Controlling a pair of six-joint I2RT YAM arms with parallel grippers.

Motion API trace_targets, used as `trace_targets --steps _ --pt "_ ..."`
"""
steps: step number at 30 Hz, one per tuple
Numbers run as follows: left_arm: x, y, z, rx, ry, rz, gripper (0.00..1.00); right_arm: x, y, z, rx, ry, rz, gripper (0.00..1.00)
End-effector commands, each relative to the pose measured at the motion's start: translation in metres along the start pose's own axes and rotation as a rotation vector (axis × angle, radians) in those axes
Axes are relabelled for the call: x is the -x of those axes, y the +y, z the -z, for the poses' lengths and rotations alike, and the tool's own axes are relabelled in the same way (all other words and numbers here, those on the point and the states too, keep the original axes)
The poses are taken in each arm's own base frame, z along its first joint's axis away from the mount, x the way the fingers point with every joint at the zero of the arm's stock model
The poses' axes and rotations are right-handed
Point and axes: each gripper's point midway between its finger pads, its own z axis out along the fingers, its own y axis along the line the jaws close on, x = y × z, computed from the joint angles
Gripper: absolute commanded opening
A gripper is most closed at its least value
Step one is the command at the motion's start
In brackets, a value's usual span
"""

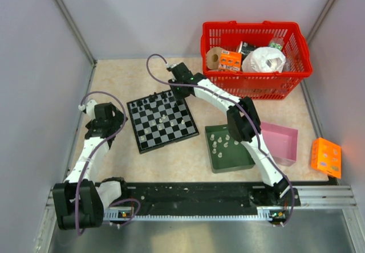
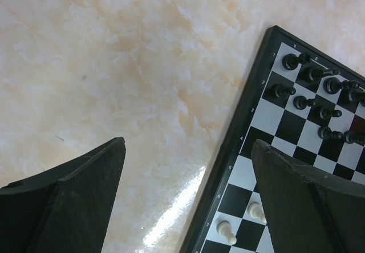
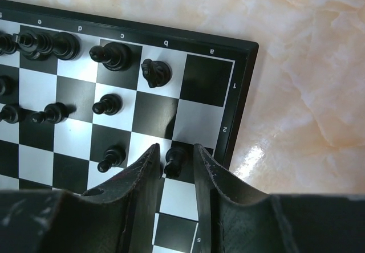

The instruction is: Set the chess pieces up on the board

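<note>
The checkered board [image 1: 162, 122] lies mid-table. Several black pieces [image 1: 153, 100] stand along its far rows, and they also show in the right wrist view [image 3: 117, 56]. A few white pieces [image 1: 163, 118] stand near its middle. My right gripper [image 3: 175, 150] is at the board's far right corner, its fingers close on both sides of a black pawn [image 3: 175, 160] over the a-file squares. My left gripper [image 2: 188, 199] is open and empty, over bare table beside the board's left edge [image 2: 228, 150]. Two white pawns [image 2: 227, 231] stand near its right finger.
A dark green tray [image 1: 228, 162] holding several white pieces [image 1: 218, 143] sits right of the board. A pink box [image 1: 279, 142] lies to the right of it and an orange box [image 1: 325, 157] at the far right. A red basket [image 1: 256, 76] of items stands at the back right.
</note>
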Motion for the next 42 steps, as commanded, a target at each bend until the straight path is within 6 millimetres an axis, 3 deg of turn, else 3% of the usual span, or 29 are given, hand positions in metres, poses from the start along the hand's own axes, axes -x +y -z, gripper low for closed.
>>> trace_targets --steps 1,7,13,24,36,42 --pt "0.02 -0.012 0.006 -0.035 -0.05 0.024 0.97 0.02 0.001 0.022 0.008 -0.047 -0.018 0.3" --pt "0.019 -0.011 0.006 -0.033 -0.05 0.025 0.97 0.02 0.0 0.022 0.004 -0.046 -0.016 0.26" --pt "0.02 -0.011 0.005 -0.034 -0.051 0.026 0.97 0.025 -0.002 0.022 -0.007 -0.061 -0.009 0.13" --pt "0.019 -0.011 0.005 -0.034 -0.049 0.023 0.97 0.065 -0.015 0.009 -0.025 -0.18 -0.049 0.12" --pt "0.022 -0.011 0.005 -0.029 -0.055 0.02 0.97 0.061 -0.018 -0.022 0.005 -0.183 -0.059 0.12" --pt "0.018 -0.009 0.004 -0.022 -0.048 0.02 0.97 0.06 -0.015 -0.025 0.021 -0.183 -0.063 0.13"
